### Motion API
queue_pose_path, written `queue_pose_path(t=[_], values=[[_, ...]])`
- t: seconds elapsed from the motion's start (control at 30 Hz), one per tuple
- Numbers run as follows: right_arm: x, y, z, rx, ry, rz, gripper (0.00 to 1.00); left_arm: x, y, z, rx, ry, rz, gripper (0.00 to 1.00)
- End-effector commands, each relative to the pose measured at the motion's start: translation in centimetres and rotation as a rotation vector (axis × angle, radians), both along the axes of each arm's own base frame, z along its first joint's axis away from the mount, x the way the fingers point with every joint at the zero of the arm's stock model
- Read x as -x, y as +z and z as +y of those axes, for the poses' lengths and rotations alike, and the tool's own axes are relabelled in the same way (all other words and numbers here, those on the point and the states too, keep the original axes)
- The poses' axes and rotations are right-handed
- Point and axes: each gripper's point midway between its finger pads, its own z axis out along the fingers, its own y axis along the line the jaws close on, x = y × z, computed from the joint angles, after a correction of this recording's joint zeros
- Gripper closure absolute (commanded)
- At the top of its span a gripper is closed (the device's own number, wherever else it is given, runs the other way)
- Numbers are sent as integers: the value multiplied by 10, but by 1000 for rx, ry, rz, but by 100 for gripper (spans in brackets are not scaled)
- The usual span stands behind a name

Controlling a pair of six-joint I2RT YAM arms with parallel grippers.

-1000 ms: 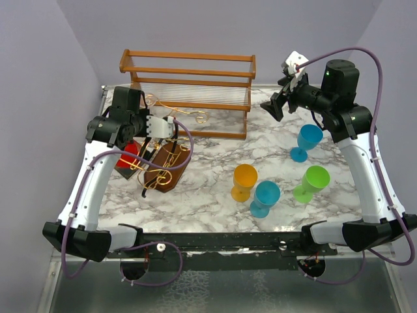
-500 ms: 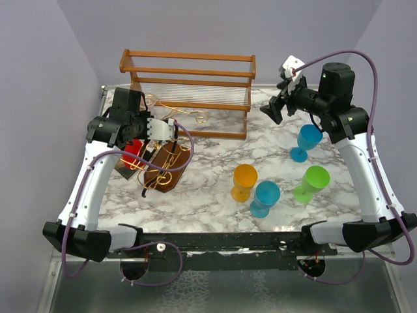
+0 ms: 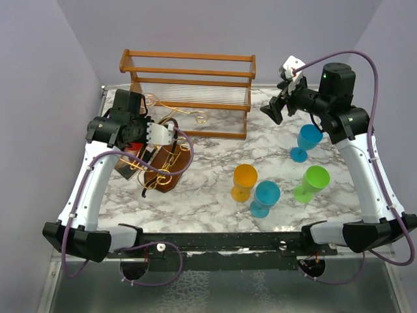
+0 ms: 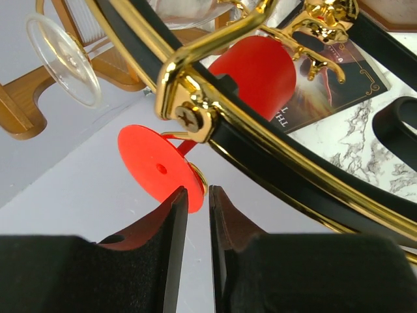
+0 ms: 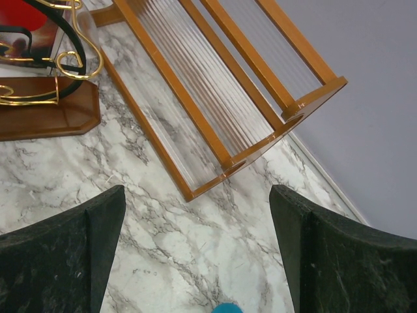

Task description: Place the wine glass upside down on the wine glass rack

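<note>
The wine glass rack (image 3: 168,166), gold curled wire on a dark brown base, stands at the left of the table. A red wine glass (image 3: 133,149) hangs upside down in its wire. In the left wrist view its round foot (image 4: 156,166) is up and its bowl (image 4: 257,68) is below a gold wire (image 4: 195,52). My left gripper (image 3: 161,135) is by the rack, its jaws a narrow gap apart (image 4: 198,195), the foot's rim just past the tips, nothing between them. My right gripper (image 3: 273,107) is wide open and empty (image 5: 195,261) above the table at the back right.
An orange-brown slatted frame (image 3: 189,72) stands at the back. A clear glass foot (image 4: 65,59) shows by it. Blue (image 3: 307,140), green (image 3: 311,182), orange (image 3: 244,179) and teal (image 3: 264,195) glasses stand upright at the right. A dark book (image 4: 326,85) lies under the rack.
My left gripper has shifted slightly toward me beside the rack. My right gripper has barely moved, then held still.
</note>
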Motion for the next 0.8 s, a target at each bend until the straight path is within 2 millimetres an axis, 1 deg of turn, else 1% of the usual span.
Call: queue_pose_path(t=[0.0,0.17,0.3,0.43,0.53,0.6,0.67,0.77], values=[[0,5,-5,11,-23,-28,9,9,6,-4,3,-44,4,76],[2,4,-8,19,-34,-30,9,13,8,-9,24,-60,14,70],[6,0,-10,31,-36,-19,9,15,15,-11,48,-62,4,66],[12,-8,-13,53,-34,3,9,15,33,-19,111,-65,-30,63],[14,-16,-20,69,-73,20,9,17,50,-34,213,-82,-59,57],[10,-22,-32,78,-151,34,9,17,64,-46,301,-90,-84,50],[3,-30,-48,92,-250,57,9,15,78,-57,400,-81,-118,44],[-6,-47,-87,83,-420,122,10,5,102,-73,591,-17,-185,38]])
